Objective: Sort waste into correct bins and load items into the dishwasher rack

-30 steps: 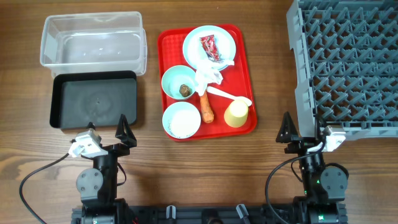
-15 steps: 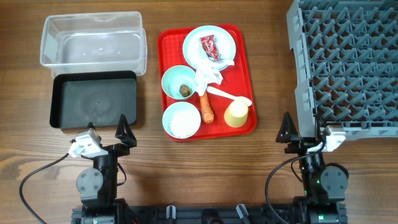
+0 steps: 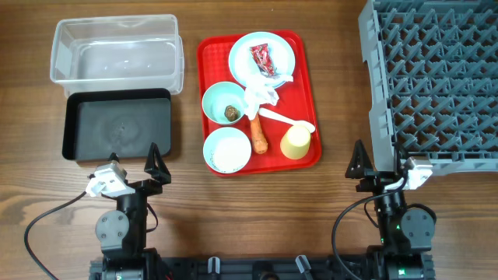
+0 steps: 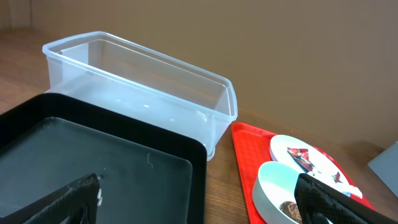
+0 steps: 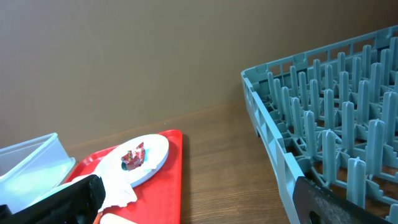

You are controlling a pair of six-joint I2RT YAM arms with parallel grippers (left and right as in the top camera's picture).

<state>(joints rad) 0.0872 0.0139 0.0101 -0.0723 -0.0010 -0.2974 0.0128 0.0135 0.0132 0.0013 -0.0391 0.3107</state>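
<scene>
My left gripper (image 3: 134, 155) and right gripper (image 3: 379, 155) both stood spread and empty. The orange carrot piece (image 3: 258, 134) lay between them, farther ahead on the red tray (image 3: 307, 85), lengthwise away from me, roughly equidistant.

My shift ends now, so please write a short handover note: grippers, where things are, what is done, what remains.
Grippers: left gripper and right gripper open, empty, near the front edge.
On the red tray: plate with wrapper, tissue, carrot, spoon, yellow cup, mint bowl with lump, blue bowl with rice.
Clear tub, black tray, rack: nothing seen in them.
Done: nothing. Left: all sorting and loading.
</scene>
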